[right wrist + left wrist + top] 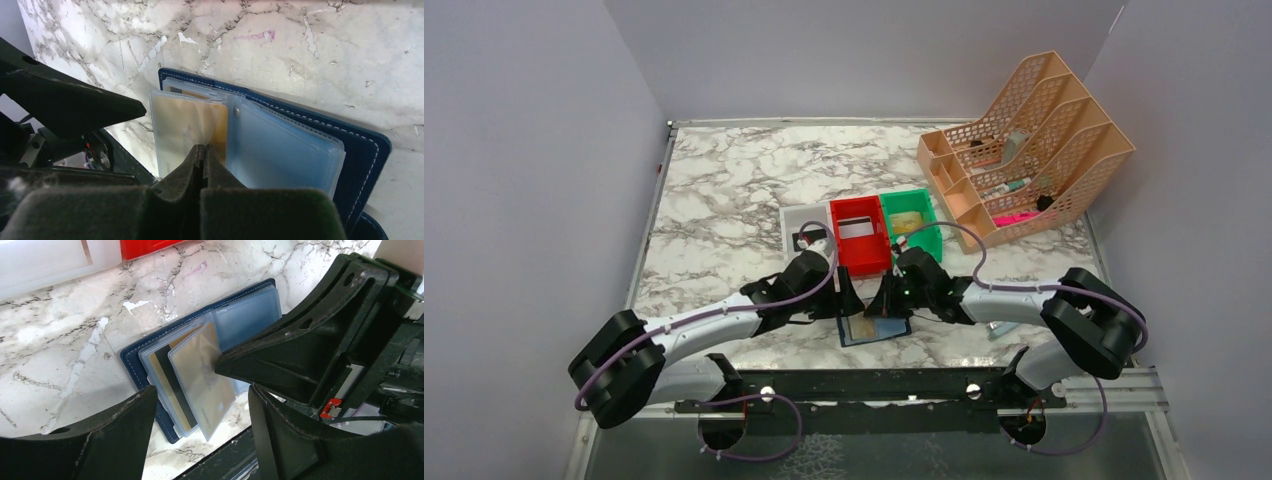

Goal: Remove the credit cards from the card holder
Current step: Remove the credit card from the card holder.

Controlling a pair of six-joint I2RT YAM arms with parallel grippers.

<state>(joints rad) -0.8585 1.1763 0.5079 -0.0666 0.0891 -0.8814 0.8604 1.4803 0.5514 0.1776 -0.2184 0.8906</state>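
The navy card holder point(876, 328) point(131, 362) point(361, 146) lies open on the marble near the front edge, its clear sleeves fanned out. One sleeve holds a gold credit card point(200, 377) point(218, 125); behind it sits a card with a dark stripe point(169, 382). My right gripper point(202, 148) point(886, 302) point(220, 367) is shut, with its tip on the edge of the gold card's sleeve; I cannot tell whether it pinches it. My left gripper point(201, 394) point(852, 300) stands open just above the holder's left half, with nothing between its fingers.
White point(804, 228), red point(859, 238) and green point(912, 225) bins stand just behind the holder. A peach mesh organiser point(1024, 150) fills the back right. The black front rail point(874, 385) runs close below the holder.
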